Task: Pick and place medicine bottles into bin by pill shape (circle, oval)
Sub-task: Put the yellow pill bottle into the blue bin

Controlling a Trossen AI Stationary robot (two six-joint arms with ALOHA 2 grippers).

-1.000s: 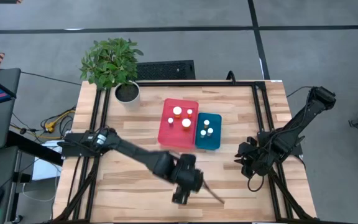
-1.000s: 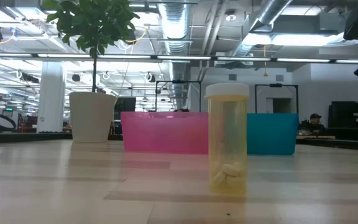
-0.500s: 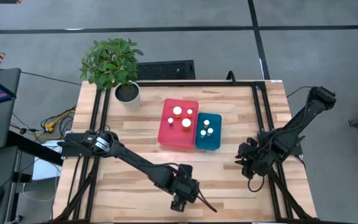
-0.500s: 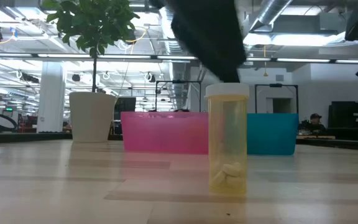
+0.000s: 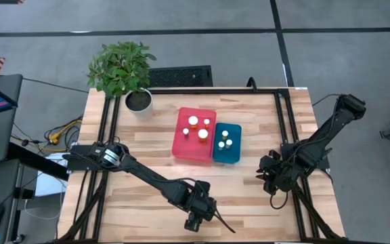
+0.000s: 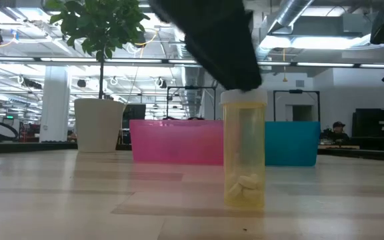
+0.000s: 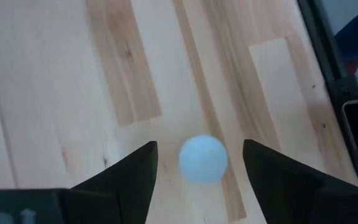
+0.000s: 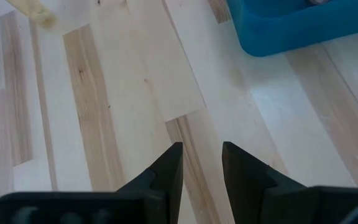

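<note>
A single medicine bottle (image 6: 245,149) stands upright on the table (image 6: 79,200), nearest the low camera, well in front of the two trays. It has a clear yellowish body, a white cap (image 7: 203,159), and a few pale pills lying at its bottom; their shape is hard to make out. The left end effector (image 7: 199,167) hangs directly above this bottle. In the left wrist view its two dark fingers (image 7: 131,175) are spread wide, one on each side of the cap with a clear gap to it, so it is released and holds nothing. In the low view the dark bulk of the left arm (image 6: 212,40) sits just over the cap. From above, the arm reaches from the table's left edge to the front middle, ending at the left end effector (image 5: 195,218).

Beyond the bottle, the pink tray (image 5: 183,148) and the smaller blue tray (image 5: 227,154) sit side by side and touching, the blue one to the pink one's right. White-capped bottles stand in both: four in the pink tray (image 5: 193,121), three smaller ones in the blue (image 5: 225,134).

The right end effector (image 5: 269,177) waits to the right of the blue tray, near the table's right rail. Its fingers (image 8: 163,171) stand slightly apart with only bare wood between them, so it is released too.

Farther back, behind and left of the pink tray, a potted plant (image 5: 122,71) stands at the table's far left corner.
</note>
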